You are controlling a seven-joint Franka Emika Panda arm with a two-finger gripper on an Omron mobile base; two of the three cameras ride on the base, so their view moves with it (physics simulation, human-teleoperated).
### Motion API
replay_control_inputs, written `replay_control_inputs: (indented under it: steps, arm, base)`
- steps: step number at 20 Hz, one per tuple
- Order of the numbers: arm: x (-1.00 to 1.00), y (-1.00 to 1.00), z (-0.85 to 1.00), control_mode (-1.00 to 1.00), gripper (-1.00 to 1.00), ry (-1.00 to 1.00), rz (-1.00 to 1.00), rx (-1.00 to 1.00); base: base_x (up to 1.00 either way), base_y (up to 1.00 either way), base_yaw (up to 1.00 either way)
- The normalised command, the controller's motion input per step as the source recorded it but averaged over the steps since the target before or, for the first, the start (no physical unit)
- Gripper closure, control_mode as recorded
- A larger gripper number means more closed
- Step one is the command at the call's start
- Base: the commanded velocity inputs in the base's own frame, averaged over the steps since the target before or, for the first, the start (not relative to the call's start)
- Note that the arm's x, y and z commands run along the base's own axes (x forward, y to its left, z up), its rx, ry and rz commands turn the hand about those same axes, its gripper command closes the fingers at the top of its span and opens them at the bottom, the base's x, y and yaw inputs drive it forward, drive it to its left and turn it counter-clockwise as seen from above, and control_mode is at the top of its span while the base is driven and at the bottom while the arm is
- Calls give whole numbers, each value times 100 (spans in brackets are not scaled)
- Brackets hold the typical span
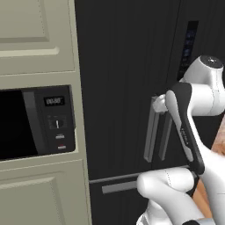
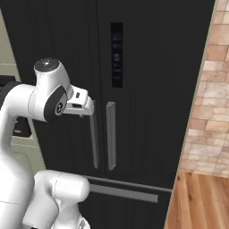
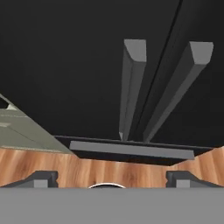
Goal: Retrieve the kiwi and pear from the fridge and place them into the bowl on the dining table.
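A tall black French-door fridge [image 1: 127, 88] is shown closed, with a white robot arm's gripper [image 3: 112, 178] held open just in front of its handles.

The fridge's two doors are seen shut, meeting at a central seam, with a dark control panel [image 2: 116, 54] set high on the right door. To the left, pale cream cabinets [image 1: 37, 39] are fitted around a built-in black microwave [image 1: 35, 121]. A brick wall [image 2: 210, 94] and wooden floor [image 2: 199, 201] are seen to the right. Two long grey vertical handles [image 2: 103, 134] are mounted side by side at the seam, above a grey horizontal drawer handle [image 2: 123, 193]. The gripper is raised near the top of the left handle, its two dark fingertips [image 3: 41, 178] spread wide apart and nothing held between them.
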Motion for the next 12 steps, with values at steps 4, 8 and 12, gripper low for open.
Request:
replay_control_inputs:
  steps: [4,8,12]
  arm:
    - [-40,0,-9,-100,-100,-3,0,0]
    - [-14,0,-17,-100,-100,0,0,0]
    - [-7,2,-11,-100,-100,0,0,0]
  base:
    - [0,0,0]
    - [0,0,0]
    - [0,0,0]
